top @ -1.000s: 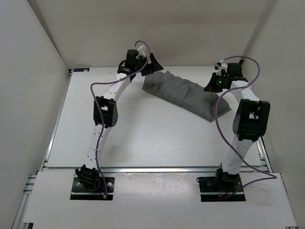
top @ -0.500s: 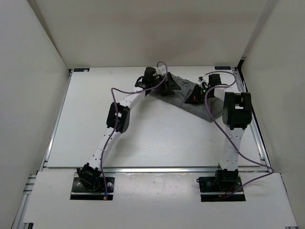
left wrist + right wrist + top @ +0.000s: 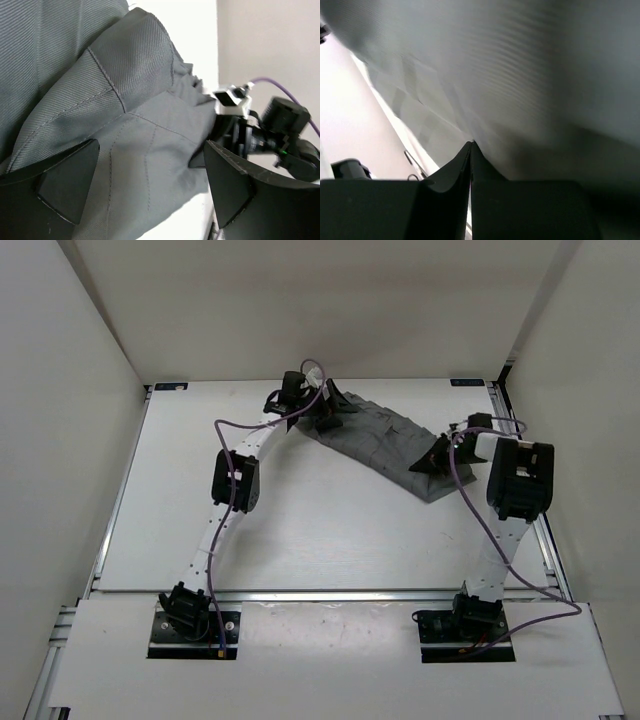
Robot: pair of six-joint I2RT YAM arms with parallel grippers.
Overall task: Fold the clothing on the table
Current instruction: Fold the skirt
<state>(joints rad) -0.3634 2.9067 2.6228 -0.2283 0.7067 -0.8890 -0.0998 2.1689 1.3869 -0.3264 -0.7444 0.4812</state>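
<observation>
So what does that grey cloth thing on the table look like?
The clothing is one plain mid-grey garment of soft, woven-looking fabric, with stitched pleat lines running along it and a few rumpled folds. It lies in a long slanted band at the far side of the white table, its right end closer to the near edge. The open left end effector straddles its left end. The shut right end effector is against its right end; whether it pinches fabric cannot be told.
</observation>
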